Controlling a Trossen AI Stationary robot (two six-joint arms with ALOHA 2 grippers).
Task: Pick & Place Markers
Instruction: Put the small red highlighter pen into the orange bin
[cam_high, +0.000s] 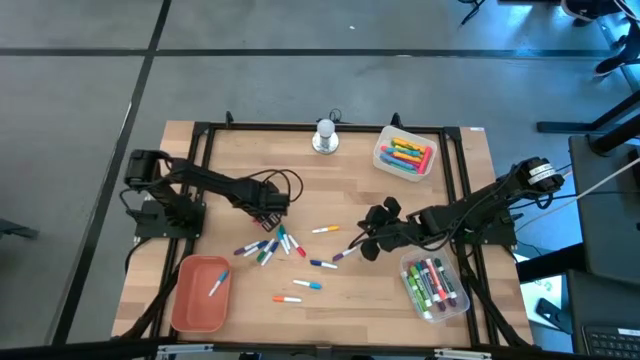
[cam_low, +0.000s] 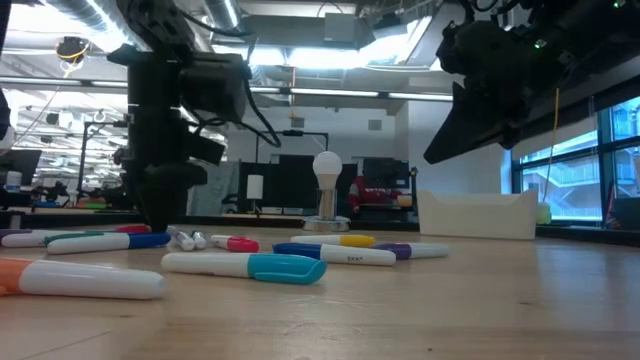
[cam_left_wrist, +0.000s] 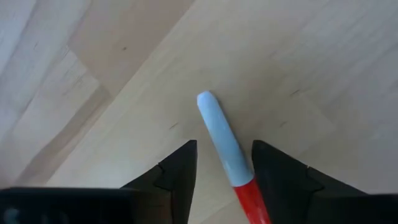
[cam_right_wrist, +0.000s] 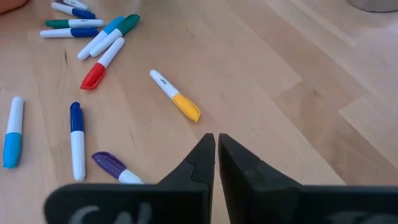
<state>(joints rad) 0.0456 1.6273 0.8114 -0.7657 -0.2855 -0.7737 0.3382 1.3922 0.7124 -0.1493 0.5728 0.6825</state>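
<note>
Markers (cam_high: 283, 245) lie scattered across the middle of the wooden table (cam_high: 330, 185) in the high view, roughly a dozen loose ones, so I'd judge the job well short of finished: one marker rests in the salmon-coloured tray (cam_high: 190, 300) at the lower left, while a clear tub (cam_high: 382, 160) at the upper right and a second clear tub (cam_high: 460, 305) at the lower right each hold a colourful batch. The left gripper (cam_high: 272, 213) sits at the top of the loose cluster just left of centre, and the right gripper (cam_high: 370, 243) hangs right of centre. A white light bulb on a silver base (cam_high: 325, 138) stands at the top middle. From the low view the markers read as smooth plastic cylinders with glossy caps, lying flat on the pale grained wood, a white-barrelled one with an orange cap (cam_low: 245, 266) nearest, and a white tub (cam_low: 478, 215) at the right. In the left wrist view the fingers (cam_left_wrist: 177, 171) stand apart astride a white marker with a red cap (cam_left_wrist: 227, 152), not yet pinching it. In the right wrist view the right gripper is clenched on nothing, above a yellow-capped marker (cam_right_wrist: 175, 95) at centre and a purple-capped one (cam_right_wrist: 115, 168) at lower left.
</note>
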